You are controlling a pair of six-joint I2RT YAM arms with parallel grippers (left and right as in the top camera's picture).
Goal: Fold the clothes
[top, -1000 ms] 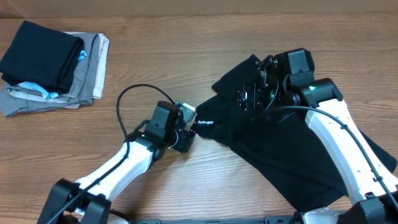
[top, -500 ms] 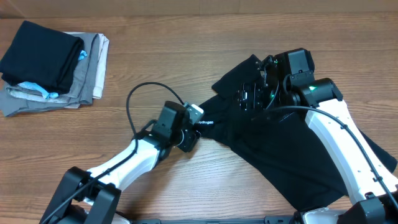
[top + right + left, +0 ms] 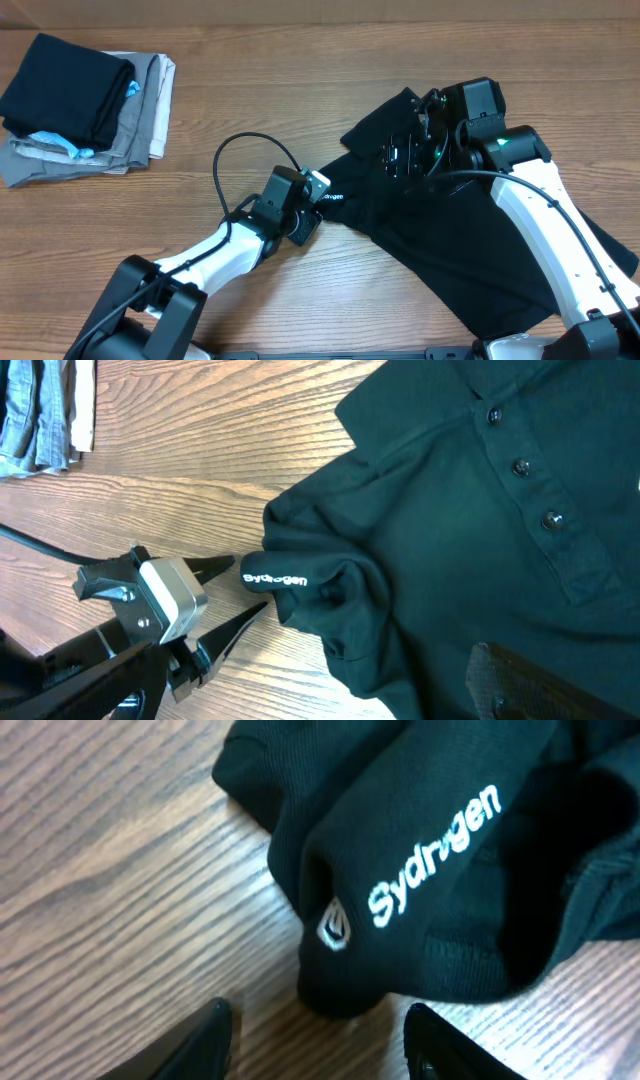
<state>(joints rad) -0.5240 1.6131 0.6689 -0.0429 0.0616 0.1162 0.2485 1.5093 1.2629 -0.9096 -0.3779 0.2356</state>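
Left wrist view is showing the left gripper (image 3: 318,1030) closing, its two dark fingers spread and grasping nothing. A bulging fold of the large soft black short-sleeved collared shirt (image 3: 420,780) is lying just beyond them at 12 o'clock on the brown wood-grain table (image 3: 100,870). The fold, carrying the small white logo print (image 3: 435,855), is sitting thick and rounded. I judge the fingers are risking a pinch on several layers at once, or a catch on only the lip that drags the bunch instead of spreading it.

Farther off, the right gripper (image 3: 398,157) is standing spread wide over the collar area at 2 o'clock in the overhead view, holding nothing. With nothing pinning the cloth, a pull from the left could slide the shirt, which is sprawling crumpled from centre toward 4 o'clock.

Counting:
- one shirt
- one logo
- three dark buttons (image 3: 519,465)
- two grippers
- two looping black cables (image 3: 230,150)
- one stack of folded black, grey and beige garments (image 3: 80,100) at 10 o'clock, its layers too bunched for counting
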